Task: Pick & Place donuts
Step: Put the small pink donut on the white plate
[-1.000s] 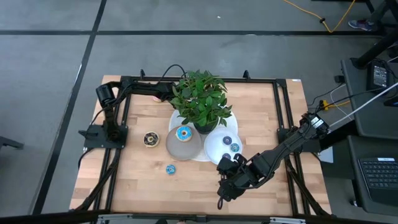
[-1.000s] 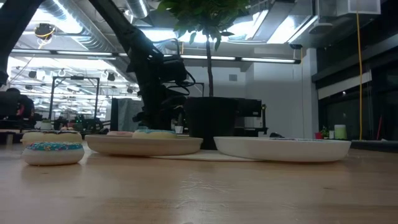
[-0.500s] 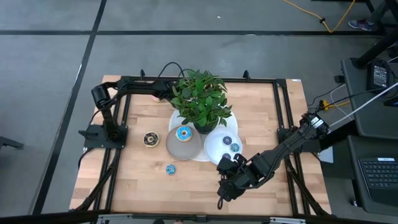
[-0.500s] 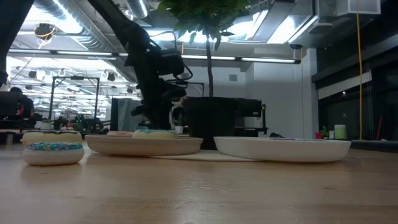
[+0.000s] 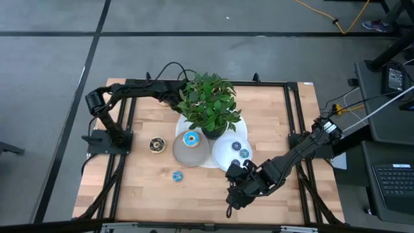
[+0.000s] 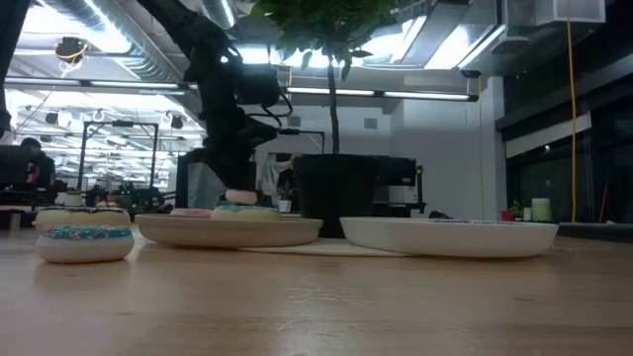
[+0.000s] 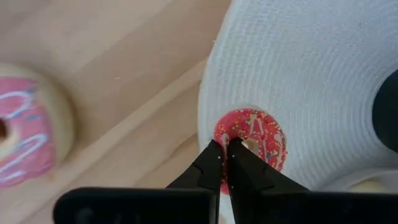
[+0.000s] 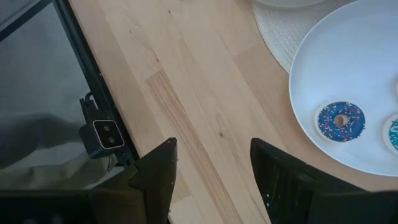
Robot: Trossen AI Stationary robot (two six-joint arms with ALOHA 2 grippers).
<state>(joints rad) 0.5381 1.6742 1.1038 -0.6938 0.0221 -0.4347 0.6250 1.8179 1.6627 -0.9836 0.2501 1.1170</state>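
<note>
Your left gripper [image 7: 225,149] has just been closing, and its two dark fingers are now standing pressed together while the arm's elbow is swinging outward toward 9 o'clock over the wooden table [image 5: 149,188]. The fingertips are sitting on the rim of the small pink sprinkled ring donut [image 7: 258,134], which is hanging from them in the air above the white ribbed round mat [image 7: 311,62] near 11 o'clock. You can tell that the rim is actually pinched, so the pick is underway. The low view is showing you this contact, and so is the left wrist view, along with a larger pink donut with white drizzle [image 7: 25,140] resting on bare wood nearby; from above, the leafy green potted plant [image 5: 208,100] is hiding the fingertips. The high view is instead giving you the layout: your right gripper [image 5: 234,194] is waiting at 5 o'clock, fingers spread and holding nothing. Its wrist view is showing a dark-blue sprinkled donut [image 8: 339,121] on the round white plate [image 8: 329,68].
</note>
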